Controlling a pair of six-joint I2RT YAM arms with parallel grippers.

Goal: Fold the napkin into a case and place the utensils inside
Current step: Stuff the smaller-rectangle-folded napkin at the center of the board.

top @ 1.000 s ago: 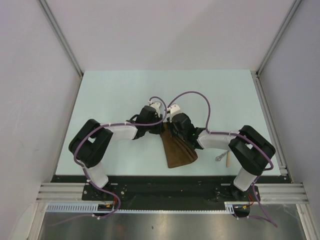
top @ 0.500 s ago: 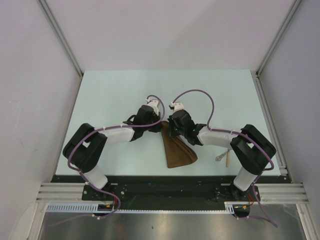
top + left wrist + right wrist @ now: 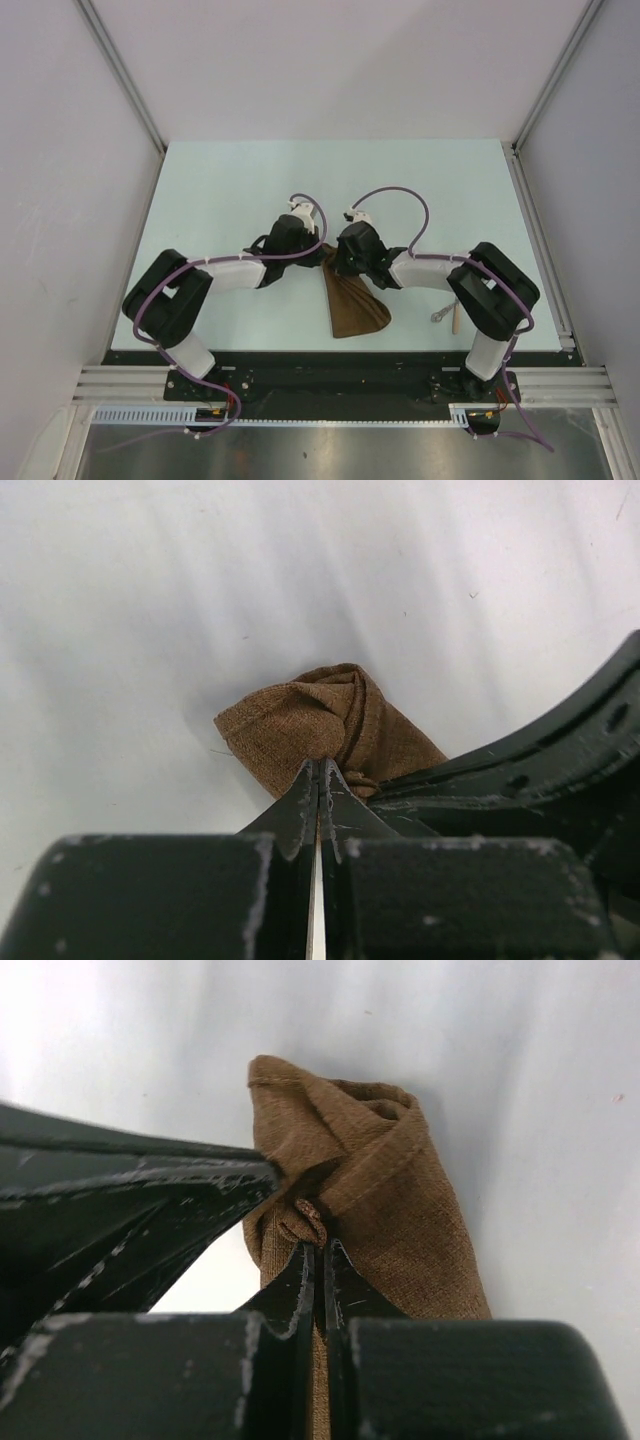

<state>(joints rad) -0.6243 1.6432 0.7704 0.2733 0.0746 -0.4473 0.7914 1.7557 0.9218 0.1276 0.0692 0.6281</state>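
Observation:
The dark-brown napkin (image 3: 353,305) lies bunched into a narrow fan on the pale table (image 3: 230,190), widening toward the near edge. My left gripper (image 3: 320,254) and right gripper (image 3: 334,262) meet at its far, gathered tip. In the left wrist view the left gripper (image 3: 320,766) is shut on a fold of the napkin (image 3: 300,720). The right gripper (image 3: 321,1245) is shut on a rolled hem of the napkin (image 3: 400,1220) in the right wrist view. The utensils (image 3: 448,317), one with a tan handle, lie on the table beside the right arm, partly hidden by it.
The table's near edge (image 3: 340,352) runs just below the napkin. Grey enclosure walls and metal frame posts (image 3: 125,75) bound the table on three sides. Each gripper's black finger (image 3: 520,770) reaches into the other's wrist view.
The left gripper has shut on the napkin's tip. The right gripper has shifted slightly toward the near side, the napkin's tip staying about where it was.

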